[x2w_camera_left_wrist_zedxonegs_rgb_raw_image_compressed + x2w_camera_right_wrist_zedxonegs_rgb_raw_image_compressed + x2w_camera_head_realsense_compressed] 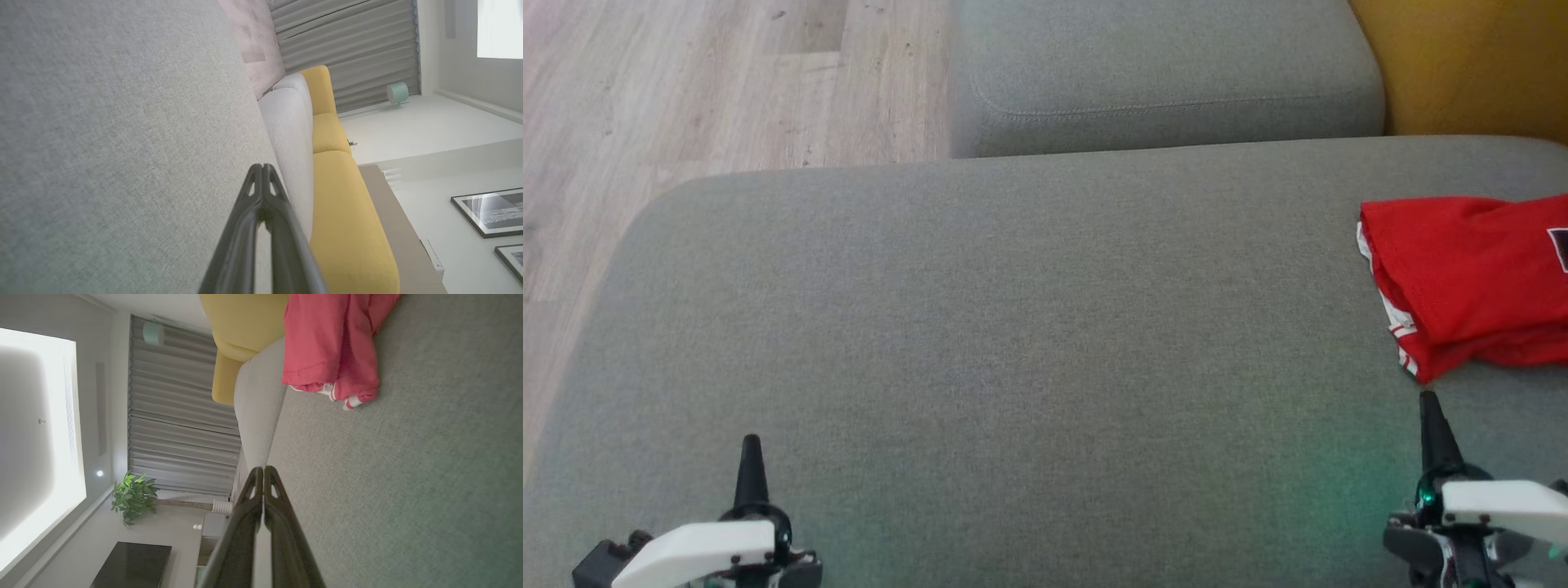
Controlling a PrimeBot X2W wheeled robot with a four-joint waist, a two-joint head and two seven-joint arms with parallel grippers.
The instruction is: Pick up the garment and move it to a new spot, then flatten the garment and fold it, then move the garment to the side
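The garment (1462, 282), a red mesh shirt with white striped trim along its left side, lies folded at the right edge of the grey sofa seat (1013, 343), partly cut off by the frame. The right wrist view has the garment (331, 347) at the top, ahead of my fingers. My right gripper (1427, 400) is shut, empty, just below the garment's near corner without touching it. At the lower left my left gripper (751, 441) is shut and empty, far from the garment. Both wrist views show fingertips pressed together: the left gripper (262, 166) and the right gripper (263, 468).
A second grey cushion (1160, 73) sits behind the seat, with a yellow cushion (1478, 65) at the back right. Wooden floor (686, 90) lies beyond the seat's left edge. A wide stretch of bare seat fabric spans the space between the grippers.
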